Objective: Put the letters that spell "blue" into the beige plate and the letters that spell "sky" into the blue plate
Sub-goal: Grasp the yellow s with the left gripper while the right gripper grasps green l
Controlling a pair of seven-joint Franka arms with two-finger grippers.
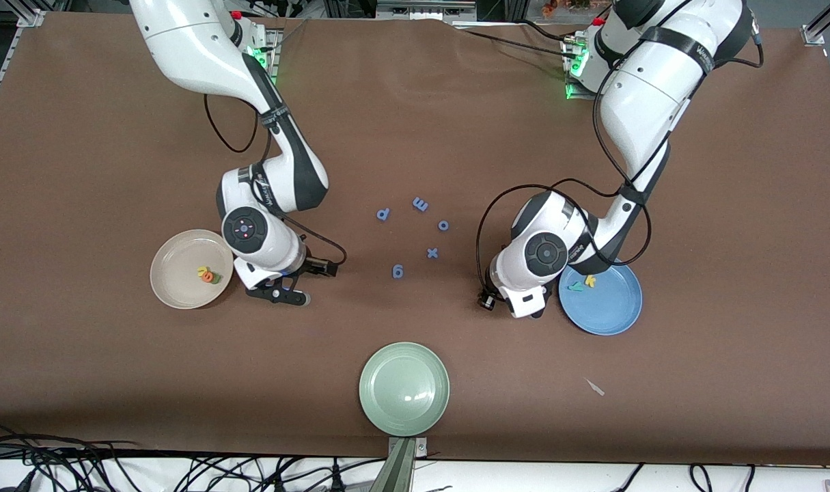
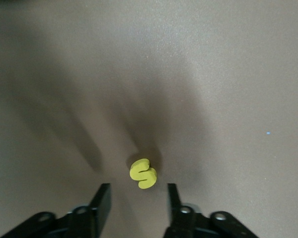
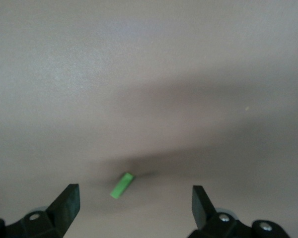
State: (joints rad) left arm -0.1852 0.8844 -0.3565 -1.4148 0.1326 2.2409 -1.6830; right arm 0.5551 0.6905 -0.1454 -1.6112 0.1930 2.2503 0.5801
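Observation:
A yellow s lies flat on the brown table just ahead of the fingertips of my left gripper, whose jaws stand apart with nothing between them. This hand is low beside the blue plate, which holds a teal y and a yellow k. My right gripper is wide open over a green l lying on the table, next to the beige plate. That plate holds an orange e with yellow and green bits touching it.
Several blue-purple letters are scattered mid-table between the two arms. A pale green plate sits near the table edge closest to the front camera. A small white scrap lies nearer the front camera than the blue plate.

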